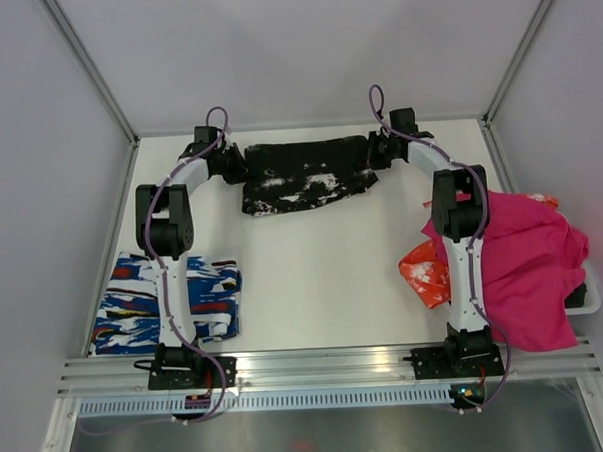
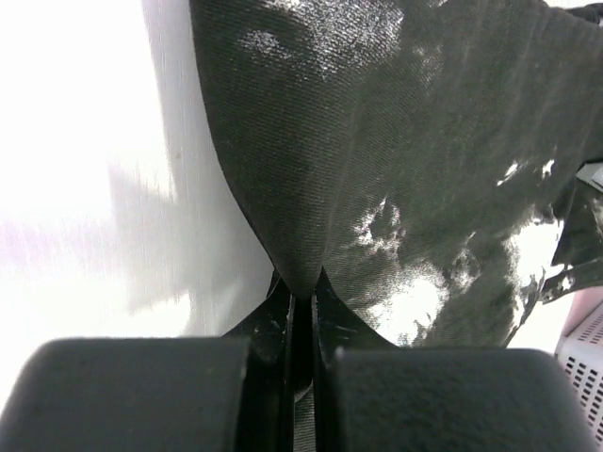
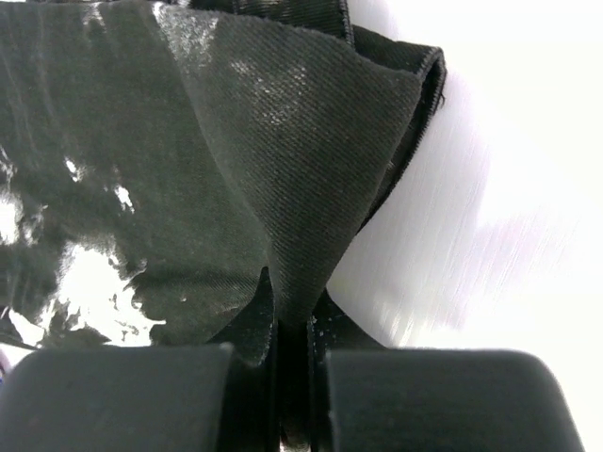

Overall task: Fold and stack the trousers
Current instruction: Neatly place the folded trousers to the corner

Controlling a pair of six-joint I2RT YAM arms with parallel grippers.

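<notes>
Trousers (image 1: 305,181), black with white splatter: a folded band stretched across the far end of the table (image 1: 324,285), between the two arms. Left gripper (image 2: 301,294) and right gripper (image 3: 290,318): each clamped tight on a pinch of the cloth, at the left end and the right end. Also present: blue-white-red folded garment (image 1: 135,303) at near left under the left arm, magenta cloth (image 1: 528,261) draped over the near right edge, orange cloth (image 1: 426,271) touching it.
</notes>
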